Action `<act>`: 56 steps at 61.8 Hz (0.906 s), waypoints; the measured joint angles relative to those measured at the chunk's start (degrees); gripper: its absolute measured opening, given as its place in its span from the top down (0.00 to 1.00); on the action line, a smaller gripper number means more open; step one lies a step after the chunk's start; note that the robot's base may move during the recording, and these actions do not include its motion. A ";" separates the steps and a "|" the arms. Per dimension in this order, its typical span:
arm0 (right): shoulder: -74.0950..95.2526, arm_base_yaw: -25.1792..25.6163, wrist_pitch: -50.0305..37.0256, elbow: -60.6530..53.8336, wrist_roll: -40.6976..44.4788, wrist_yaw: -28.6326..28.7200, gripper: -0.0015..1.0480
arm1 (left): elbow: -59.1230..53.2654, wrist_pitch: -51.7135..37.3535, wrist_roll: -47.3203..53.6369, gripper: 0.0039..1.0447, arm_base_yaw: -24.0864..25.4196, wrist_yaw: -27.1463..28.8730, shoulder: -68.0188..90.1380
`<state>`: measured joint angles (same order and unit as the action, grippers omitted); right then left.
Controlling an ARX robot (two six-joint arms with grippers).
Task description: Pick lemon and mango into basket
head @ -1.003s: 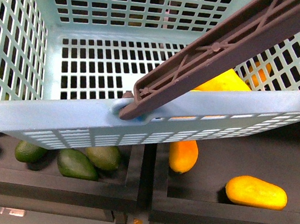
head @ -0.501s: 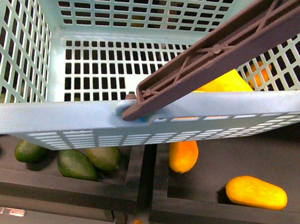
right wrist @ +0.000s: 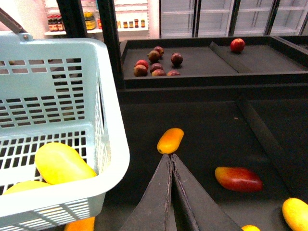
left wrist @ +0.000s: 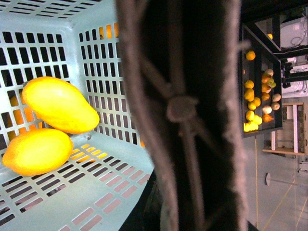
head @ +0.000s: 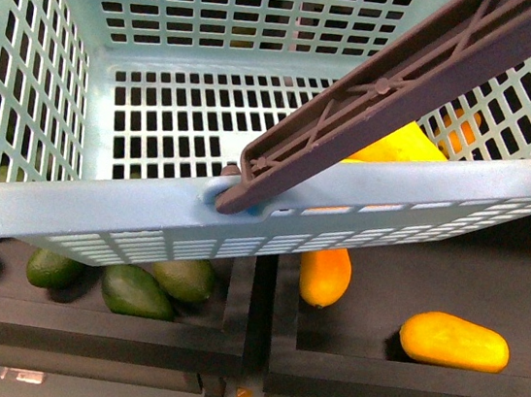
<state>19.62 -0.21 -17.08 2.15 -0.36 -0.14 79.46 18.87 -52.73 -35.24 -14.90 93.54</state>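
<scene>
Front view is showing the basket (head: 77,213) filling most of the frame, tilted, its grey-brown handle (head: 388,87) crossing diagonally, only a slice of a yellow fruit (head: 400,146) peeking past the near rim. Left wrist view is looking inside: two yellow-orange fruits are lying touching in the basket (left wrist: 110,178), one mango (left wrist: 57,103) above and a rounder one (left wrist: 36,151) just beside it, too alike to say which is the lemon; the handle (left wrist: 178,110) is blocking the lens, so left fingers cannot be told. Right wrist view is showing the right gripper (right wrist: 171,161) with fingers closed together, holding nothing, hanging over the dark tray just right of the basket (right wrist: 106,159). Dark trays (head: 418,375) below are holding green oval fruits (head: 136,289) at left and loose mangoes (head: 452,341) at right. Far trays are carrying red fruits (right wrist: 156,62); glass fridge doors (right wrist: 216,17) are standing behind.
</scene>
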 joint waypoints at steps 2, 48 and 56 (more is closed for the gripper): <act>-0.57 0.00 0.46 -0.09 0.00 0.00 0.98 | 0.00 0.00 0.00 0.96 0.00 0.00 0.00; -19.10 0.02 16.90 -1.05 0.02 0.02 0.98 | 0.00 0.00 0.09 0.96 0.00 0.09 0.00; -19.23 0.02 16.98 -1.05 0.02 0.02 0.98 | 0.00 0.00 -0.07 0.96 0.00 -0.04 0.00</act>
<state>0.38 -0.19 -0.10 1.10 -0.34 -0.12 79.46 18.87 -52.80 -35.24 -14.94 93.54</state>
